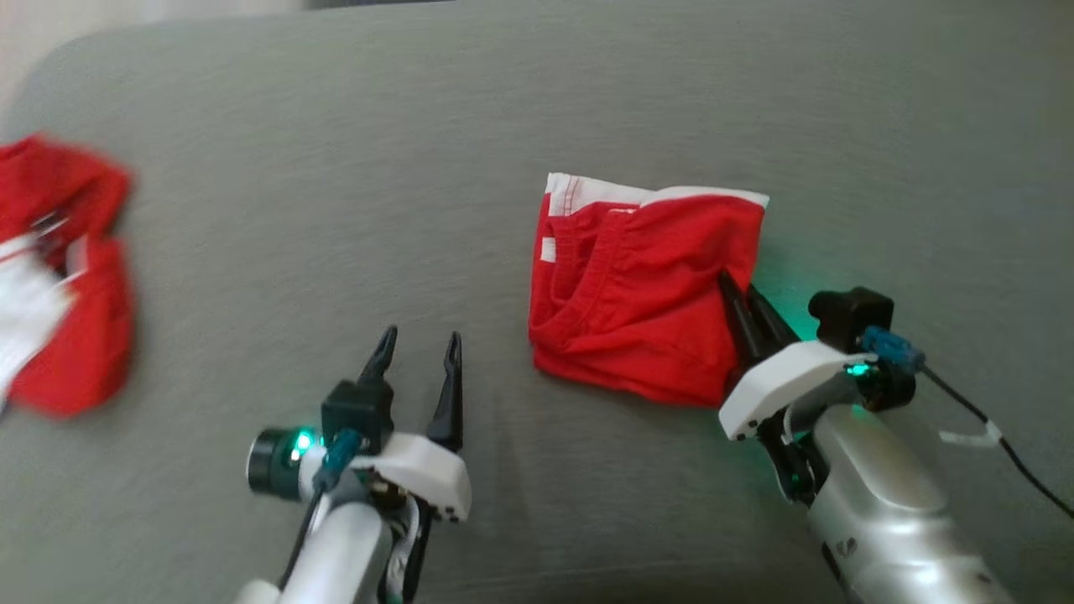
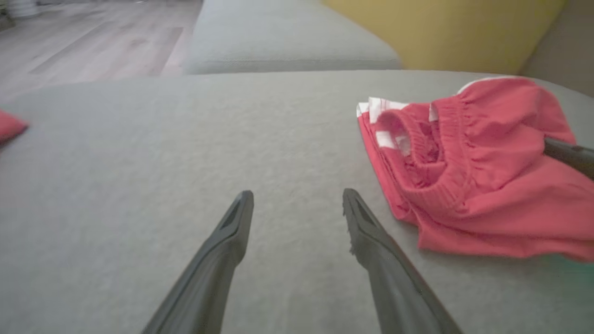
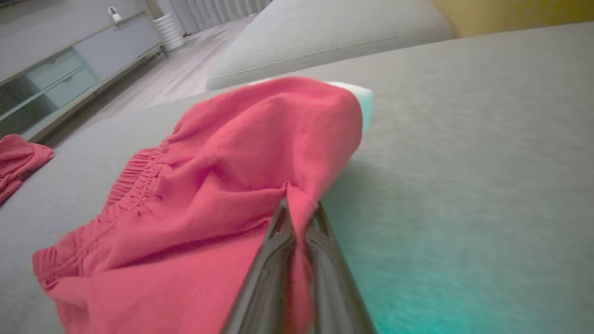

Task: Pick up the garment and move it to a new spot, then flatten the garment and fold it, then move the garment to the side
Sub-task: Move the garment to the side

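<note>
At the far left edge of a grey cushion (image 1: 336, 151) lay a second red cloth (image 1: 67, 335) with white patches, bunched and blurred, well apart from everything else. To its right, near the bottom of the head view, the left gripper (image 1: 421, 335) hovered over bare cushion with its two dark fingers spread apart and nothing between them.

Right of centre lay the garment (image 1: 638, 294), a pair of red shorts with white trim along the far edge, loosely doubled over, its gathered waistband showing toward the left side. It rested on the cushion near the left gripper but not touching it.

At the garment's right edge, the right gripper (image 1: 738, 285) had its fingers pinched together on a small ridge of red fabric, seen most plainly in the right wrist view. A green glow from the wrist lit the cushion beside it.

The garment looked light, thin and limp, likely to sag and bunch when lifted rather than keep any shape. A pinch on one edge would probably let the rest trail; the thicker waistband or a corner seemed the firmer place to hold.
</note>
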Robot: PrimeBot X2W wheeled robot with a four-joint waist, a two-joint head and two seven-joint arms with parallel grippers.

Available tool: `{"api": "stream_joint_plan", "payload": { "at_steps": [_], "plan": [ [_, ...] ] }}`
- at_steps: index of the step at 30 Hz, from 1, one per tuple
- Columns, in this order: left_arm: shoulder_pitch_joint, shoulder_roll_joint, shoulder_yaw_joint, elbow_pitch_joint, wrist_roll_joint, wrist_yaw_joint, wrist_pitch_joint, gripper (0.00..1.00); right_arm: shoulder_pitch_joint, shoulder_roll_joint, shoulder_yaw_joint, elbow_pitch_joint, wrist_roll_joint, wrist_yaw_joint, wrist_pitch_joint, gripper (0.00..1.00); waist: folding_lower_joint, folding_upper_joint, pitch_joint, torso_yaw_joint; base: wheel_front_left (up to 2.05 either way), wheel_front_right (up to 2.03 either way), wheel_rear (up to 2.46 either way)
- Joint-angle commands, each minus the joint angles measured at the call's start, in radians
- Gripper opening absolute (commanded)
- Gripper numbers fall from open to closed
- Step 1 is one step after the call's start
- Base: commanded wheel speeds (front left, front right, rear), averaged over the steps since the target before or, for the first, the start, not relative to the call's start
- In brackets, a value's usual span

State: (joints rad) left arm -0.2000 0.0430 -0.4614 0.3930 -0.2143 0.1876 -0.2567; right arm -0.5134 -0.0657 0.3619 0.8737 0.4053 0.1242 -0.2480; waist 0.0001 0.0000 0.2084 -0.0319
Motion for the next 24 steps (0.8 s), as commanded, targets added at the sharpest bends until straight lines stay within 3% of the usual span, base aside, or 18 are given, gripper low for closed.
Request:
{"api": "stream_joint_plan", "payload": {
  "at_steps": [1, 5, 12, 18, 24],
  "plan": [
    [-0.042, 0.007, 0.034, -0.023, 0.01, -0.005, -0.005, 1.0, 0.011, 0.008, 0.013, -0.03, 0.01, 0.007, -0.013, 0.0, -0.0001, 0.0, -0.008, -0.159, 0.0, 0.0, 0.0],
    [-0.06, 0.007, 0.048, -0.011, 0.021, -0.017, -0.005, 1.0, 0.03, 0.01, 0.021, -0.057, 0.015, 0.007, -0.014, 0.0, -0.0001, 0.0, -0.001, -0.29, 0.0, 0.0, 0.0],
    [-0.071, 0.007, 0.055, -0.005, 0.032, -0.036, -0.005, 1.0, 0.052, 0.011, 0.042, -0.107, 0.015, 0.007, -0.014, 0.0, -0.0001, 0.0, 0.011, -0.424, 0.0, 0.0, 0.0],
    [-0.086, 0.007, 0.056, -0.004, 0.042, -0.04, -0.005, 1.0, 0.005, -0.025, 0.05, -0.121, -0.014, 0.007, -0.014, 0.0, -0.0001, 0.0, 0.044, -0.443, 0.0, 0.0, 0.0],
    [-0.1, 0.007, 0.049, -0.003, 0.046, -0.045, -0.005, 1.0, -0.139, -0.139, -0.006, -0.054, -0.068, 0.007, -0.01, 0.0, -0.0001, 0.0, 0.089, -0.376, 0.0, 0.0, 0.0]
  ]
}}
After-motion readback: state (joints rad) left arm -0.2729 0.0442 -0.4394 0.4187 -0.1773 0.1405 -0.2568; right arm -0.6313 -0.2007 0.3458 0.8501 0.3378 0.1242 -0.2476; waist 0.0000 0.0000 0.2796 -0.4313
